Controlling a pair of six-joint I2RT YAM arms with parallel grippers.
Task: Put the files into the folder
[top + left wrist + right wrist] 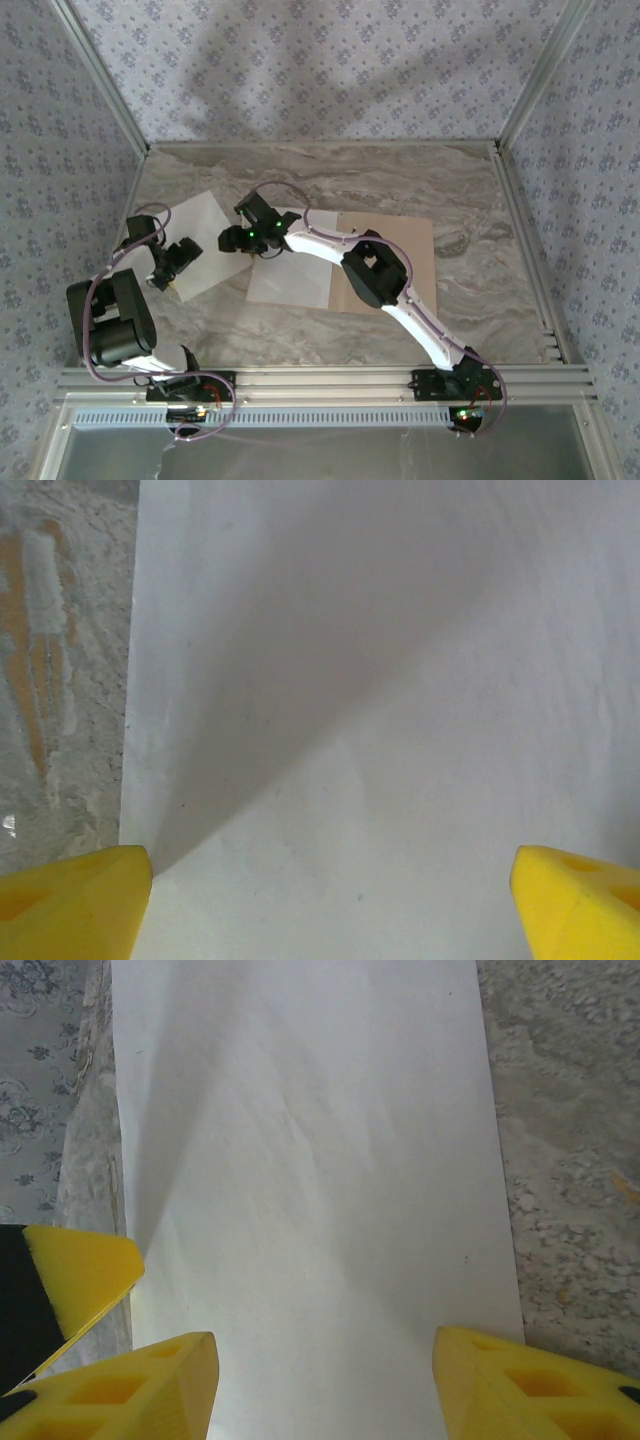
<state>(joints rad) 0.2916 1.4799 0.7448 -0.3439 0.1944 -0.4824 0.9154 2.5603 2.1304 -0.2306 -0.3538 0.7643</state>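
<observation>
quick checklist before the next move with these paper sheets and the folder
1. Left end effector open: ok, fingertips wide apart over the left sheet.
2. Right end effector open: ok, fingers spread over the left sheet.
3. Left sheet in the folder: not ok, it lies on the table, apart from the folder.
4. Right sheet in the folder: cannot tell, it meets or overlaps the folder's left side.
5. Folder unobstructed: not ok, the right arm crosses above it.
</observation>
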